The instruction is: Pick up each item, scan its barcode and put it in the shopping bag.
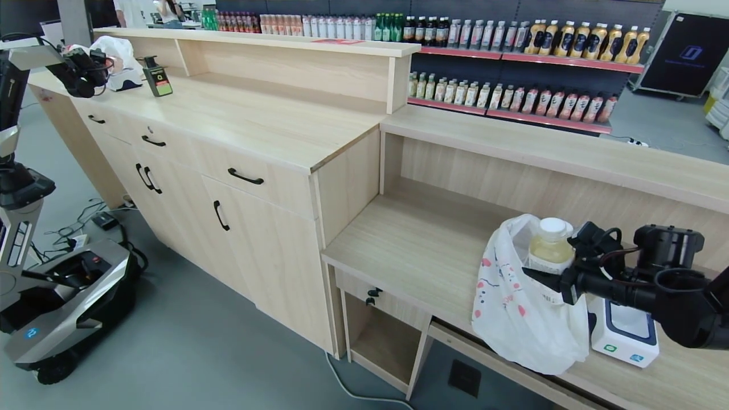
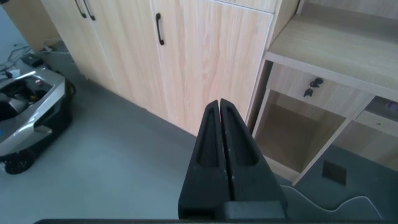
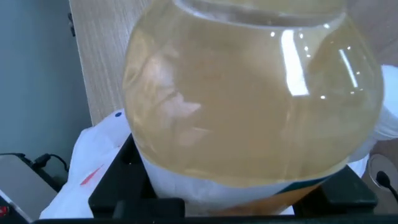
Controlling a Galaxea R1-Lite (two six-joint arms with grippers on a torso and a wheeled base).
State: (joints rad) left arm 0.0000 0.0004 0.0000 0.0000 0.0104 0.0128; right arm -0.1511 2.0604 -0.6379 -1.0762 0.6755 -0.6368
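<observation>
The clear plastic bottle (image 1: 550, 246) of pale yellow drink with a white cap sits upright in the mouth of the white plastic shopping bag (image 1: 512, 310), its shoulders and cap rising above the crumpled rim. The right gripper (image 1: 553, 280) is clamped on the bottle's lower body. In the right wrist view the bottle (image 3: 249, 93) bulges between the two black fingers (image 3: 121, 186), which are spread as wide as the bottle and press on its sides, with a fold of the shopping bag (image 3: 87, 155) beneath. From the head view the far finger is hidden behind the bottle, and the bag covers the bottle's base, so I cannot tell whether it rests on the bottom or hangs from the grip. The label is mostly cut off and no barcode can be made out. The bag, printed with small red and blue marks, stands near the front edge of the pale wooden lower counter (image 1: 421, 250), toward its right end. Just beside the bag lies a white and blue box-shaped scanner (image 1: 625, 335), partly covered by the arm. The left gripper (image 2: 220, 104) is held nearly level above the lower counter's height with its black fingers pressed flat together, holding nothing, pointing at the edge of the tall cabinet, left of the lower counter's small locked drawer (image 2: 314, 87).
</observation>
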